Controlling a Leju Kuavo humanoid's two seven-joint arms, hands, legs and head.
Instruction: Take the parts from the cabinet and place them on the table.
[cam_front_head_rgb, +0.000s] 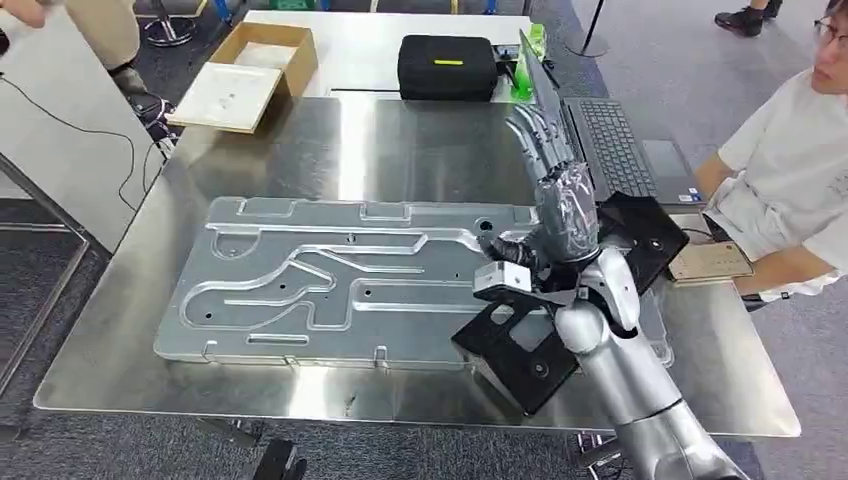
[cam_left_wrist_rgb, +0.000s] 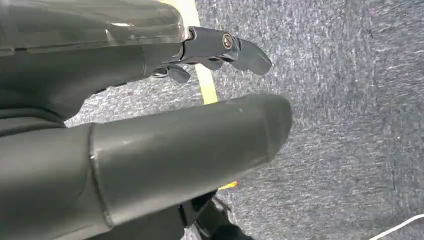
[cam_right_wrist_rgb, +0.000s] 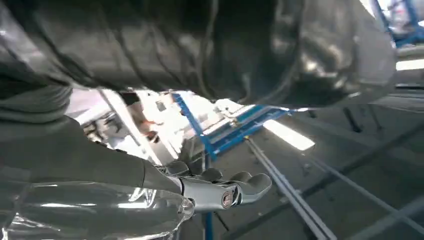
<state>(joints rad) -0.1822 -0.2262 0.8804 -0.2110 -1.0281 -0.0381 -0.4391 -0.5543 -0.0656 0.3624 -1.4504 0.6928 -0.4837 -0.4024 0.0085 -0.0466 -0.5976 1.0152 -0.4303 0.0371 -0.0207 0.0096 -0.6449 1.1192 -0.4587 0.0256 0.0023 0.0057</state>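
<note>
looking down in the head view, the right hand (cam_front_head_rgb: 545, 150) is raised above the steel table (cam_front_head_rgb: 130, 340) with its fingers straight and apart, holding nothing; the black flat part (cam_front_head_rgb: 520, 355) lies below and behind it, toward 6 o'clock from the palm, resting partly on the large grey machined plate (cam_front_head_rgb: 330, 280) and partly on the table's near edge, its long axis running from about 7 to 1 o'clock. the right arm is clearly the nearer one. a laptop (cam_front_head_rgb: 610, 150) sits at 3 o'clock of the hand, a black case (cam_front_head_rgb: 447, 66) at 11 o'clock, a cardboard box (cam_front_head_rgb: 262, 60) far off at 10 o'clock, and a seated person (cam_front_head_rgb: 780, 190) crowds the 3 o'clock side. in the left wrist view, the left hand (cam_left_wrist_rgb: 210, 55) hangs over grey carpet (cam_left_wrist_rgb: 350, 100) crossed by a yellow line (cam_left_wrist_rgb: 200, 60), fingers loosely apart and empty. in the right wrist view, the right hand's fingers stretch out, gripping nothing.
</note>
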